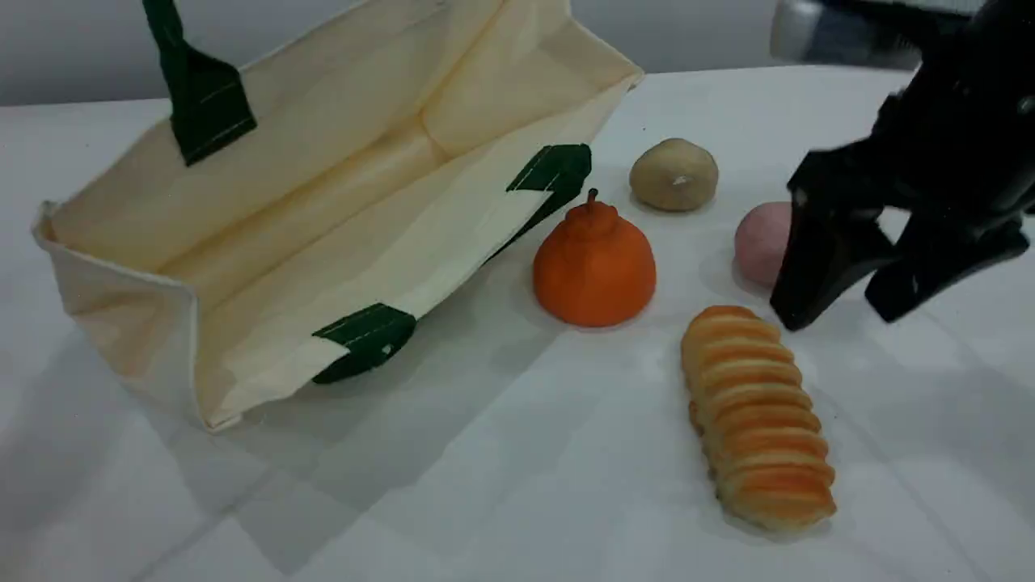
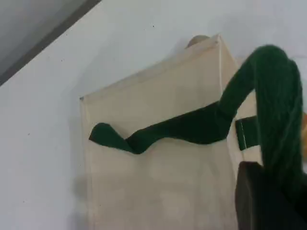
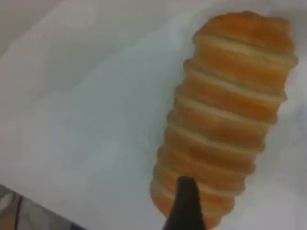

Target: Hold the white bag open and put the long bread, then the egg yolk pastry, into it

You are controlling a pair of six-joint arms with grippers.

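The white bag [image 1: 323,210] lies on its side at the left with its mouth held wide. One dark green handle [image 1: 194,81] runs up out of the scene view. In the left wrist view that handle [image 2: 268,96] drapes over my left gripper's fingertip [image 2: 259,201], which is shut on it. The long bread [image 1: 756,416] lies at the front right, also filling the right wrist view [image 3: 230,110]. My right gripper [image 1: 837,315] hangs open just above the bread's far end. The egg yolk pastry [image 1: 673,174] sits farther back, beside the bag's mouth.
An orange pear-shaped item [image 1: 594,267] stands between the bag's mouth and the bread. A pink ball [image 1: 760,242] sits behind my right gripper, partly covered by it. The white table [image 1: 485,485] stretches bare toward the front edge.
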